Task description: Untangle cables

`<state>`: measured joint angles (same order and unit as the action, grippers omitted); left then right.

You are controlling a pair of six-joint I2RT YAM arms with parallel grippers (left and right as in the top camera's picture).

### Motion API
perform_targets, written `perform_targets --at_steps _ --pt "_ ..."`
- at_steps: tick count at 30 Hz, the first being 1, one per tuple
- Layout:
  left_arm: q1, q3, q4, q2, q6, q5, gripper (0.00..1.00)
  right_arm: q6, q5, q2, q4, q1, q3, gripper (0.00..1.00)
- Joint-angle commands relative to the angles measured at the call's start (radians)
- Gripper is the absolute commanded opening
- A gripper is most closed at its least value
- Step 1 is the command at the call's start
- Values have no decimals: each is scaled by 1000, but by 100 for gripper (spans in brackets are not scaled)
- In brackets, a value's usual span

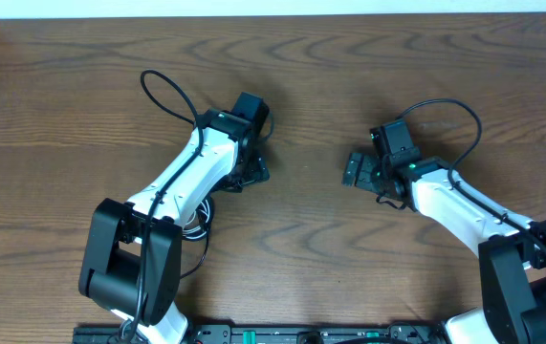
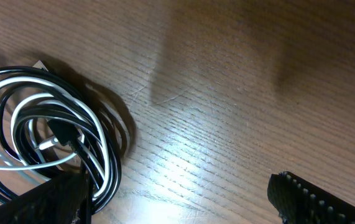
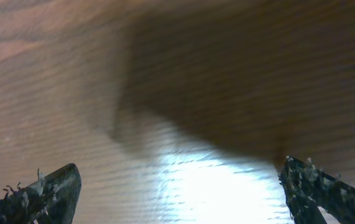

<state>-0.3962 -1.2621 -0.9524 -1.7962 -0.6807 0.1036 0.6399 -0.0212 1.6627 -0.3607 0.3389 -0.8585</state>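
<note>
The cables (image 2: 46,143) lie in a loose coil of black and white cords at the left of the left wrist view, with a small plug end inside the loops. In the overhead view the left arm hides most of the coil (image 1: 196,220). My left gripper (image 2: 177,205) is open over bare wood; its left finger (image 2: 46,199) overlaps the coil's lower edge, and nothing sits between the fingers. Farther right, my right gripper (image 1: 357,172) is open over bare wood (image 3: 183,199), with no cable in its wrist view.
The wooden table (image 1: 311,76) carries both arms. Thicker black wires loop up from the left arm (image 1: 167,96) and the right arm (image 1: 459,119). The arm bases stand at the near edge (image 1: 129,268), (image 1: 531,277).
</note>
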Motion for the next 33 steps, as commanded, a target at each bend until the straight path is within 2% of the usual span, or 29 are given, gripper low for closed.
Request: perform_targets --at_steps 1,10,33 --pt "4 4 -3 -13 -10 6 98 -2 44 8 1 -33 -13 99" --pt "4 3 -3 -13 -10 6 98 -17 -165 8 2 -45 -13 99" --pt "4 3 -3 -13 -10 6 98 -16 -165 8 2 -44 -13 99"
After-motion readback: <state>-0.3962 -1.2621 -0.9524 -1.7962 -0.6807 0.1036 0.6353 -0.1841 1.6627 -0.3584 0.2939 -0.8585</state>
